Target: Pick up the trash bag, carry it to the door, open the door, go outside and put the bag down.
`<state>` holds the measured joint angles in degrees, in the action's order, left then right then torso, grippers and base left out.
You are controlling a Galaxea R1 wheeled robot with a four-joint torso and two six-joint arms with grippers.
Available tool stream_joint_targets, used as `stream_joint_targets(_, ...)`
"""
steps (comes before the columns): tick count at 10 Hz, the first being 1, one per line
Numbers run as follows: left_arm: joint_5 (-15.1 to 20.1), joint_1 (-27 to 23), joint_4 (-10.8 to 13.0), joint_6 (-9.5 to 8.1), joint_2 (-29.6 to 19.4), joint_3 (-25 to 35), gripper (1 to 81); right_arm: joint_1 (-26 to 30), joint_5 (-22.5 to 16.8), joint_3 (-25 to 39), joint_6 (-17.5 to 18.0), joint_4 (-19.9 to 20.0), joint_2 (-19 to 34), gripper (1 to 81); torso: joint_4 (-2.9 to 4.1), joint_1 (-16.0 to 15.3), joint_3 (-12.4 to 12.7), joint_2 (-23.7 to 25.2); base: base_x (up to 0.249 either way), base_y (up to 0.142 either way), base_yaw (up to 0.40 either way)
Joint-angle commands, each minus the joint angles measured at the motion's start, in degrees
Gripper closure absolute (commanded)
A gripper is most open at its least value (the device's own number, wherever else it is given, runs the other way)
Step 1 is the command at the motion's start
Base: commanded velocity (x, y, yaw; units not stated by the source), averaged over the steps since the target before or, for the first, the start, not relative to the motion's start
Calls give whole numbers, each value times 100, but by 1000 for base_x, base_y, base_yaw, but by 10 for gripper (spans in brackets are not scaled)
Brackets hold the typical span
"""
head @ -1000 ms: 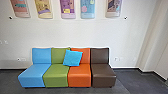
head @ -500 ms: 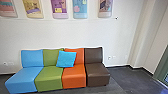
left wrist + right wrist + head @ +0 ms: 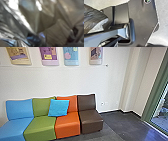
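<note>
- Left arm side: the trash bag (image 3: 53, 30) is right up close to the left wrist camera, all shiny creases. Can't tell if the left gripper is wide, narrow or actually gripping it.
- Bag handling: looks thin, soft and kinda slippery, no stiffness at all. I'd take it by a bunched-up neck, not one loose fold (they tear like crazy). No idea on weight, but I'd expect some swing.
- Next along, a row of seats, blue (image 3: 18, 110), green (image 3: 41, 124), orange (image 3: 67, 122), then brown (image 3: 90, 119) at the right end. A blue cushion (image 3: 58, 107) leans where the green and orange backs meet.
- Past the brown seat's right edge: dark floor (image 3: 120, 122) up to the wall corner.
- Far right: green-framed glass (image 3: 163, 105), probably the door. I'd keep the plastic off that frame edge, could snag.
- Right gripper: can't tell its state either. Bag's indoors, so most of the job's left.
</note>
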<state>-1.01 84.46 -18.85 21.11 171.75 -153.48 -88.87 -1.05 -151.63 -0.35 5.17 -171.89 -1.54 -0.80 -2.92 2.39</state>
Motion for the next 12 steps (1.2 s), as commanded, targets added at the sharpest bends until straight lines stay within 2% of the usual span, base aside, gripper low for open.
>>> stream_joint_targets(1,356,-293,22,24,0,-7,811,251,-335,20,-9,-25,3,10,0,0,0,0,0,0,-249)
stream_joint_targets(12,347,-276,-5,24,-18,-33,811,242,-317,11,-9,-25,-50,10,0,0,2,0,0,0,-273)
